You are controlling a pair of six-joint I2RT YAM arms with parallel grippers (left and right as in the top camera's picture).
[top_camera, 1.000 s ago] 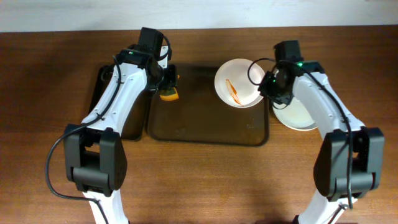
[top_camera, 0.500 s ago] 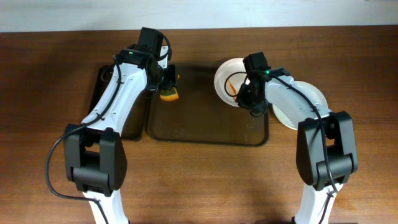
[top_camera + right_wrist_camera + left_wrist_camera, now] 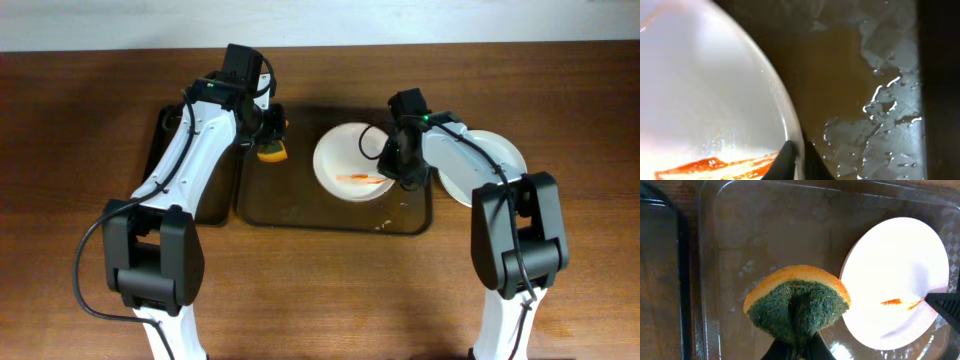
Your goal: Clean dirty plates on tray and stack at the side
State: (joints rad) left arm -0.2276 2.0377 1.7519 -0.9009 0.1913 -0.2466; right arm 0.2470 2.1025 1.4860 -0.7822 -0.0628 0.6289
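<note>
Dirty plate (image 3: pixel 350 172): on tray (image 3: pixel 300 215), rim pinched at 3 o'clock by right gripper (image 3: pixel 397 165). Sponge (image 3: pixel 272 152): clamped in left gripper (image 3: pixel 795 347), at plate's 9 o'clock. Step judged: scrubbing pending; sponge-to-plate contact required next.

Dark brown wooden table (image 3: pixel 60 250) — evenly lit — with a pale wall strip (image 3: pixel 100 22) behind it

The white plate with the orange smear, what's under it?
The dark tray is below the plate, with wet patches showing around it. The right gripper pinches the plate's rim. Anything on the tray directly beneath the plate is covered.
</note>
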